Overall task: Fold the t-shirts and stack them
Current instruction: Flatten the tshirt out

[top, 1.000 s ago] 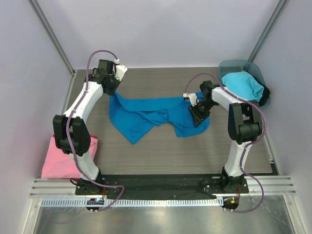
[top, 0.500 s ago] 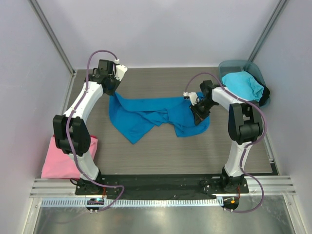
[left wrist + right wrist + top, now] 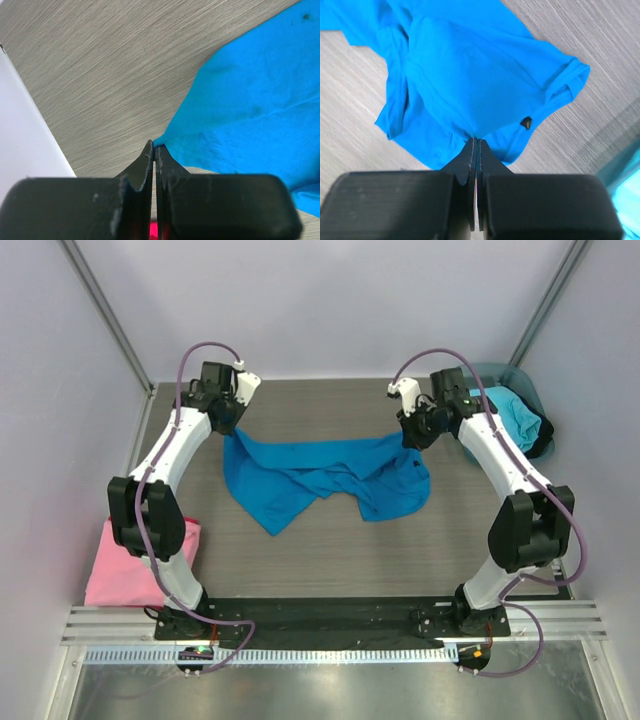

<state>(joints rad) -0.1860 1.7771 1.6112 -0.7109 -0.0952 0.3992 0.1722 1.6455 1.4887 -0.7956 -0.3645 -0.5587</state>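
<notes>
Now left jaws and right jaws tight on opposite ends of the deep blue t-shirt [image 3: 300, 475]

- Deep blue t-shirt [image 3: 320, 475] sprawls across mid-table. One edge is pinched in the left gripper [image 3: 228, 427], the other in the right gripper [image 3: 411, 437], so cloth bars the straight line between them.
- Bare table [image 3: 330, 555] runs from the shirt to the base plate [image 3: 330, 612]. A second open strip lies behind the shirt, toward the back wall.
- Pink t-shirt [image 3: 120, 570] fills the near-left corner, against the left arm.
- Teal tub [image 3: 510, 370], holding the cyan t-shirt [image 3: 522, 418], takes the far-right corner, partly under the right arm [image 3: 500, 455].
- Side walls close both flanks.
</notes>
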